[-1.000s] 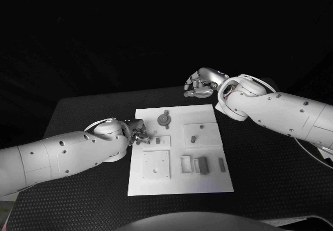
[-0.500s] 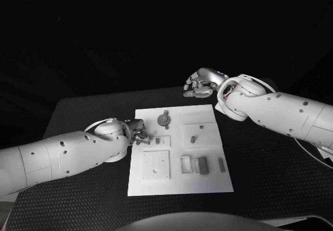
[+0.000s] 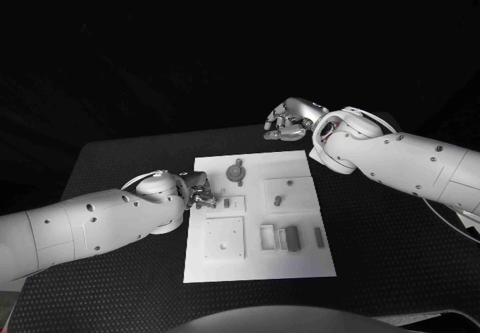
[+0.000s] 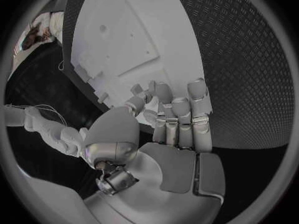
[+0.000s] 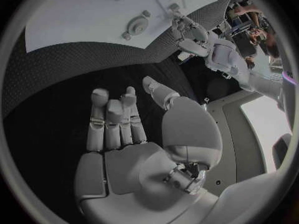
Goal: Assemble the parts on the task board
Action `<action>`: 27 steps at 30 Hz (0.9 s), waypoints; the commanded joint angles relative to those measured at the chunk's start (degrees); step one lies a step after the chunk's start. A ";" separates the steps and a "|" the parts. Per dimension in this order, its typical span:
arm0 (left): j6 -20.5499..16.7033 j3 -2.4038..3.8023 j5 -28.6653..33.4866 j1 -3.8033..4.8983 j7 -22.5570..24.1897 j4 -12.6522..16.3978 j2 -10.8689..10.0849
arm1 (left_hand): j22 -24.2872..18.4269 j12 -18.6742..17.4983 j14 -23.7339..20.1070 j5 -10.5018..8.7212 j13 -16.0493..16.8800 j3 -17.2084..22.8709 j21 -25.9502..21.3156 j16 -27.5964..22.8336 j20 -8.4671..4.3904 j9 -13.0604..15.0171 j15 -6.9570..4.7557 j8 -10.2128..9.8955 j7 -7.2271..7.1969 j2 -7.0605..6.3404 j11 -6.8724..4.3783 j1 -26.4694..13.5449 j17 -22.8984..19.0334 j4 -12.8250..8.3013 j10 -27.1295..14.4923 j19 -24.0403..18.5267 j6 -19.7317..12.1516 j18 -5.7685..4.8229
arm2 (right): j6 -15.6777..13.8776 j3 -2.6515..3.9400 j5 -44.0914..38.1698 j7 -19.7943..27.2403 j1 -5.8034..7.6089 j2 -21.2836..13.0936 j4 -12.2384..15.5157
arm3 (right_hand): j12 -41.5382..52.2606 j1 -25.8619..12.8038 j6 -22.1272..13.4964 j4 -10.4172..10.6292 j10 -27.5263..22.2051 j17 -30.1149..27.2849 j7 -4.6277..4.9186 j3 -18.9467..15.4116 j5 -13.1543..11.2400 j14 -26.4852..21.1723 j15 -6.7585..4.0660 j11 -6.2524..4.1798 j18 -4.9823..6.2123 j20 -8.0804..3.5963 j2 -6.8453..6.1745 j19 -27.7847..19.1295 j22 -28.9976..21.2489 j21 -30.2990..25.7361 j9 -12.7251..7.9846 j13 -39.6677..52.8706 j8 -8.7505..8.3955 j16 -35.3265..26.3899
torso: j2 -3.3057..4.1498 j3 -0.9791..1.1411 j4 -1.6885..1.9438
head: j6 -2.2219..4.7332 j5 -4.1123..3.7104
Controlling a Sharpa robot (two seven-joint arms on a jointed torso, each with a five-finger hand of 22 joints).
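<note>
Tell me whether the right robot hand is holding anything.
Empty: the right robot hand hangs beyond the task board, fingers apart, nothing in its palm.

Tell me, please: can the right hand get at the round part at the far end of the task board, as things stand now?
Probably yes. The right hand hangs open just beyond the far edge of the task board, holding nothing. The round part lies uncovered near that edge, and the left hand is at the board's left edge, apart from it.
</note>
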 commanded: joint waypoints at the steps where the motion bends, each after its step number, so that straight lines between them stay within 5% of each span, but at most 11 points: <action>1: 1.07 -0.08 0.36 -0.21 1.83 0.63 0.49 | 1.05 0.37 0.93 -0.43 0.09 4.94 0.22 0.24 -0.43 -0.09 -1.25 0.30 0.77 -0.84 -0.05 -0.09 0.08 -4.47 0.45 0.19 1.09 0.83 | 0.57 0.03 0.00 0.31 -0.01 0.02 0.02 | 0.32 -0.24 0.05 0.40 0.06 -0.09 0.36 0.06 0.11 0.02 -0.07 0.23 0.82 -0.08 0.49 0.13 0.86 -0.16 -0.07 -0.10 0.03 -0.12 | 0.02 -0.04 0.03 | 0.01 -0.06; 27: 0.46 -0.08 0.36 -0.21 1.75 0.45 0.33 | 0.96 0.04 0.91 -1.65 0.27 4.19 0.08 0.10 -0.49 0.09 -1.31 -0.04 0.77 -3.91 -0.06 -2.06 0.01 -1.23 0.43 0.11 0.95 0.90 | 0.56 0.03 0.00 0.28 -0.01 0.01 -0.01 | 0.31 -0.25 0.01 0.41 0.05 -0.10 0.37 0.05 0.11 0.01 -0.06 0.23 0.82 -0.08 0.47 0.12 0.86 -0.17 -0.08 -0.11 0.02 -0.13 | 0.02 -0.01 0.00 | -0.13 -0.13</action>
